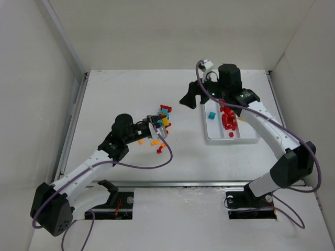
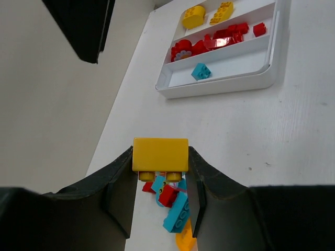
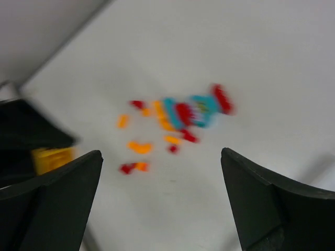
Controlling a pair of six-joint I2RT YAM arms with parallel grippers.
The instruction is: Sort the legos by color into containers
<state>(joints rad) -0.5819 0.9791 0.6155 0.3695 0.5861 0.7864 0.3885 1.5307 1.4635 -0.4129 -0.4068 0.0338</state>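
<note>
Left gripper: is clamping a yellow brick well above the loose legos on the counter. Handling: keep it level and release low over the tray, in the far compartment holding the yellow pieces. Right gripper: is hanging wide open and empty.

The overhead camera looks down from above and behind the arm bases. It is far enough off to take in the whole worktop, the white tray and the loose bricks. The left wrist camera sits low and close, facing past the yellow brick in the left end effector, over those loose bricks, toward the tray. The right wrist camera, higher and blurred, faces down between the fingers of the right end effector at the same loose bricks.
</note>
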